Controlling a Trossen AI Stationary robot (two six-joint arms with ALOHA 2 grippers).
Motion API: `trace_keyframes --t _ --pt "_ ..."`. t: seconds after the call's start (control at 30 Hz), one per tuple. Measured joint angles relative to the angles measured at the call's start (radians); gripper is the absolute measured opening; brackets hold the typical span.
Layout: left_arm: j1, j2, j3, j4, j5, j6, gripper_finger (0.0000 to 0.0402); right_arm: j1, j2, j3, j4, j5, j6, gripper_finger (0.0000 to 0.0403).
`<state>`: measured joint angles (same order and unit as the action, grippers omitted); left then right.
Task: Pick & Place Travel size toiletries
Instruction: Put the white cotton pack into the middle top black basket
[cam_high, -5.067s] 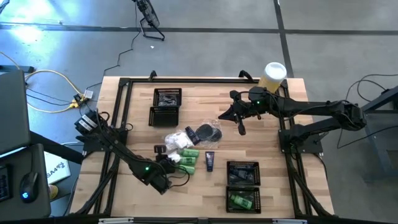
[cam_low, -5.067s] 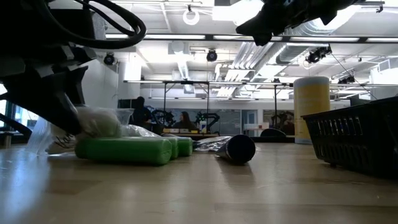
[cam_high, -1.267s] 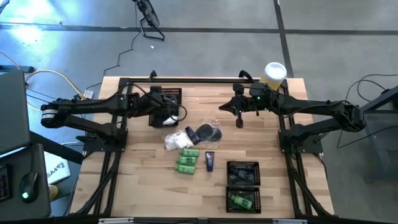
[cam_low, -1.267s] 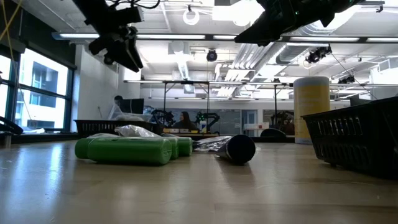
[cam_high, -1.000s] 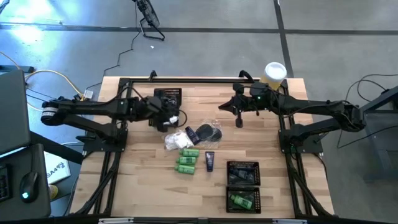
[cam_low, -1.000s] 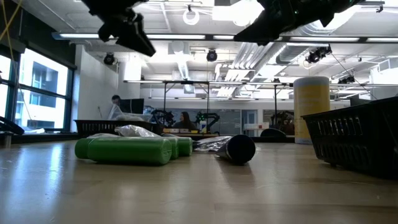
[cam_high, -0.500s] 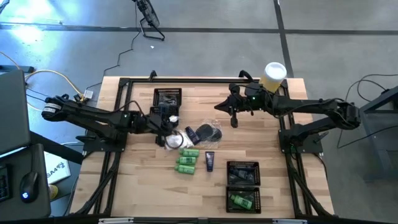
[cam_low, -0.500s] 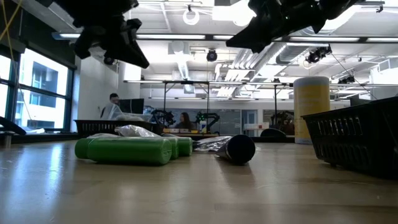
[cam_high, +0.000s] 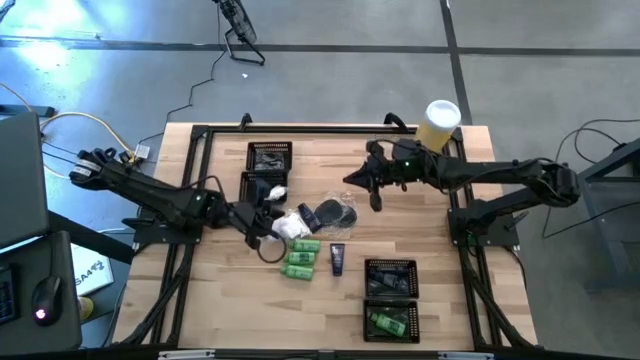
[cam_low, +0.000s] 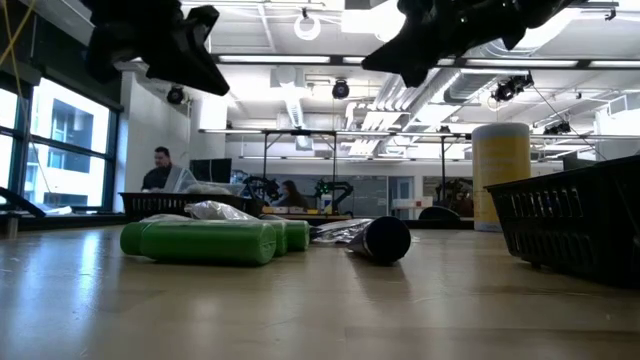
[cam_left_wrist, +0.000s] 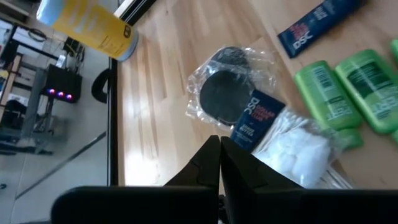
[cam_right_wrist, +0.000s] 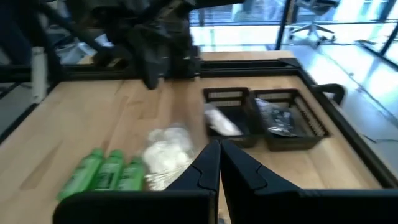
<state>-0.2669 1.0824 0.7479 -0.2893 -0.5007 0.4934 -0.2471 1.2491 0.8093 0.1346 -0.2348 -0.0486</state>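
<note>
The toiletries lie in a pile mid-table: a white crinkly packet (cam_high: 291, 226), round dark cases in a clear bag (cam_high: 335, 213), green bottles (cam_high: 300, 259) and a dark blue tube (cam_high: 337, 260). In the left wrist view I see the bagged cases (cam_left_wrist: 227, 93), the white packet (cam_left_wrist: 298, 146) and the bottles (cam_left_wrist: 348, 87). My left gripper (cam_high: 268, 226) hovers shut over the pile's left side, touching nothing. My right gripper (cam_high: 376, 200) hangs shut in the air right of the pile. A white packet (cam_right_wrist: 221, 121) lies in a far-left tray.
Two black mesh trays (cam_high: 266, 170) stand far-left of the pile; two more (cam_high: 390, 296) sit near-right, one holding a green bottle (cam_high: 388, 323). A tall yellow cylinder with a white lid (cam_high: 439, 122) stands at the far right corner. A black frame rail (cam_high: 300, 130) borders the table.
My left gripper has moved from low by the pile's near-left side away from the near edge and up, ending over the left side of the pile. My right gripper has shifted a little toward the table's left. The pile has stayed put.
</note>
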Motion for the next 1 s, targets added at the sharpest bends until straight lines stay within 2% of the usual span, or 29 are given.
trace_keyframes --t 0.4,0.77,0.87,1.0 --pt "-0.022 0.0 0.0 0.003 0.071 0.0 0.0008 0.118 0.0 0.0 -0.025 -0.004 0.002 0.0004" --pt "-0.022 0.0 0.0 -0.007 0.071 0.0 0.0008 0.095 -0.044 -0.002 -0.141 -0.01 -0.063 0.0004" --pt "-0.022 0.0 0.0 -0.007 0.071 0.0 0.0008 0.096 -0.071 -0.055 -0.124 -0.018 -0.076 0.0003" --pt "-0.022 0.0 0.0 -0.008 0.071 0.001 0.0008 0.097 -0.111 -0.187 0.035 -0.032 -0.017 0.0003"
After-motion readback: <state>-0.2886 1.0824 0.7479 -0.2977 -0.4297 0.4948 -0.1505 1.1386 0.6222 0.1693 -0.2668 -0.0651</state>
